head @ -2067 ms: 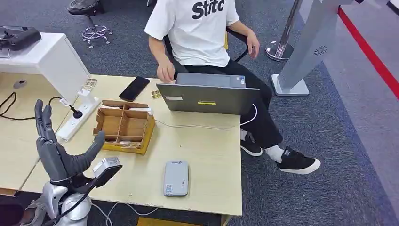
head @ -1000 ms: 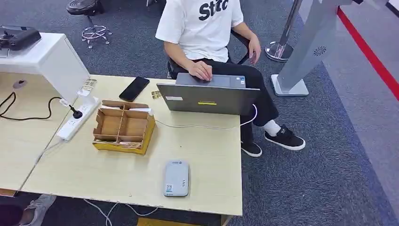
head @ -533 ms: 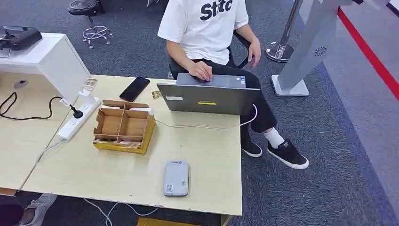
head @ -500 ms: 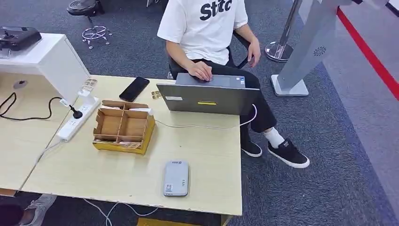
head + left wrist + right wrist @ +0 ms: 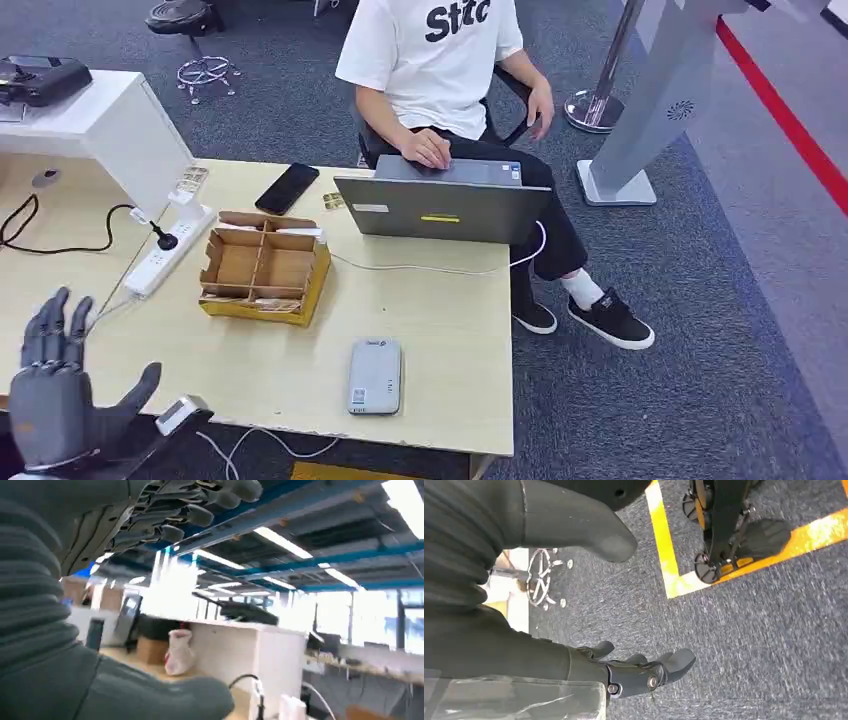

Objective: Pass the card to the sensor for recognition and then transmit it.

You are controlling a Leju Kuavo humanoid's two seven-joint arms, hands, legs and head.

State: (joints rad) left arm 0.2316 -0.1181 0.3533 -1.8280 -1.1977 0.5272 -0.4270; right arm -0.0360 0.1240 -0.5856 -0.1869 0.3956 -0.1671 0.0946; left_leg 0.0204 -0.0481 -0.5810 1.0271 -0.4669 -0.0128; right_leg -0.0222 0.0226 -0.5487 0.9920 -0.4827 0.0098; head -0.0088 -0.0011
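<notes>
Saw a pale wooden tabletop (image 5: 440, 310) spanning the lower left of the head view, over grey carpet. Behind its far edge, found a seated person in a white printed T-shirt (image 5: 430, 70), one hand resting on the keyboard of an open grey laptop (image 5: 440, 210). Off at the far left corner, noted a white box-shaped cabinet (image 5: 110, 125). Left of the laptop, on the tabletop, found a brown cardboard tray with dividers (image 5: 215, 262).

At the near left edge, saw the left hand (image 5: 50, 400) raised upright, palm turned forward, fingers (image 5: 62, 325) spread wide and thumb out, holding nothing. In the right wrist view, saw the right hand (image 5: 624, 672) hanging above the carpet, fingers (image 5: 674, 662) loosely bent, well apart from the thumb, with nothing between them.

Beside the tray's left wall, noted a long white power strip (image 5: 165, 258). Nearer than the tray, close to the front edge, found the flat grey rounded sensor (image 5: 375, 377) lying alone. Near the far edge, noted a black phone (image 5: 287, 188). Made out pale flat cards (image 5: 252, 303) in the tray's near compartments, too small to read; neither hand near them.
</notes>
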